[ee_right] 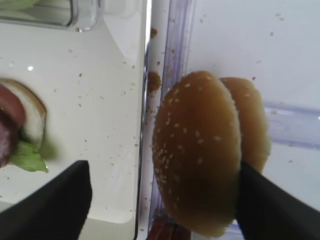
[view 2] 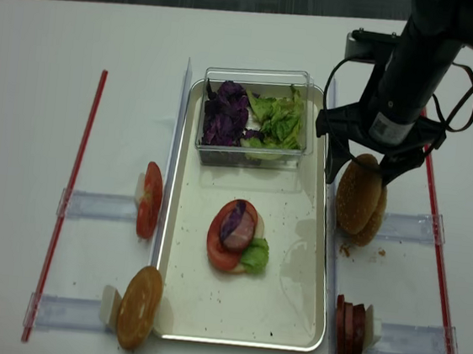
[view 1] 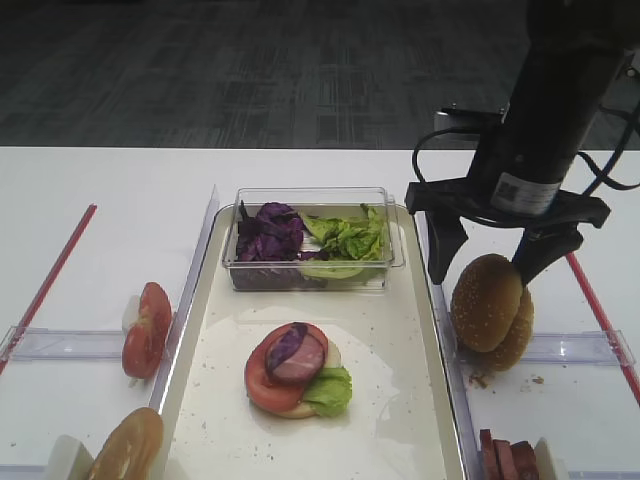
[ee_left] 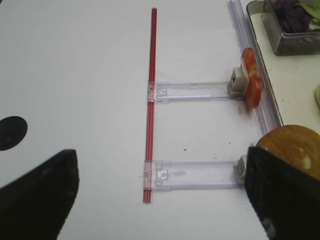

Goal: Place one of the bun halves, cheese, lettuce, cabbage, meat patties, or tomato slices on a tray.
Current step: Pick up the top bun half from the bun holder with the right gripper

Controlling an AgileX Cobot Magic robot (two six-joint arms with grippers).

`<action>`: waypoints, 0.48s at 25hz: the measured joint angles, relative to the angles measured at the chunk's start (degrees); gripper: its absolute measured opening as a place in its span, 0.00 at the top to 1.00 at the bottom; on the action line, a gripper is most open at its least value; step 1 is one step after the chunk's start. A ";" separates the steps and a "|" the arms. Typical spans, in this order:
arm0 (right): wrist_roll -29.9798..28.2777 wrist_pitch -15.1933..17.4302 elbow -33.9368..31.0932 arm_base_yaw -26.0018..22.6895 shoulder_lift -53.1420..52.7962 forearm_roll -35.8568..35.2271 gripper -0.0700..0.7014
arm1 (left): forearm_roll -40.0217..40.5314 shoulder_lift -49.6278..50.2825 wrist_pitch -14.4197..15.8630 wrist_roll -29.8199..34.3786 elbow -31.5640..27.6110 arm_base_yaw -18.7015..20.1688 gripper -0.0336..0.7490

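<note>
Two seeded bun halves stand on edge just right of the tray [view 1: 400, 420]. The front bun half [view 1: 487, 300] [ee_right: 197, 155] [view 2: 354, 198] is domed and golden-brown, and the other one [view 1: 517, 338] [ee_right: 254, 125] leans behind it. My right gripper [view 1: 482, 272] [ee_right: 162, 170] [view 2: 360, 177] hangs over them, open. Its jaws straddle the front half: the right finger touches the bun's edge and the left finger stands well clear over the tray. My left gripper [ee_left: 160, 200] is open above bare table at the far left, nothing between its fingers.
A stack [view 1: 295, 368] of bun base, lettuce, tomato, meat and cabbage lies on the tray. A clear box holds cabbage [view 1: 268, 232] and lettuce [view 1: 350, 238]. Tomato slices [view 1: 147, 330] and a glossy bun [view 1: 128, 445] stand left of the tray, meat patties [view 1: 505, 458] at the front right. Red strips [view 1: 50, 275] edge the workspace.
</note>
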State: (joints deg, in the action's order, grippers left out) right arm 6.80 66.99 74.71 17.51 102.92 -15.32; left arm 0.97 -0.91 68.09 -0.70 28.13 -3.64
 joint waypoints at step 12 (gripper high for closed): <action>0.00 -0.01 0.00 0.00 0.00 -0.04 0.16 | 0.00 0.00 0.00 0.00 0.00 0.00 0.17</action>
State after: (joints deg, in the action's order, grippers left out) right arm 6.80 66.97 74.71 17.51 102.92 -15.36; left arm 0.97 -0.91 68.09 -0.70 28.13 -3.64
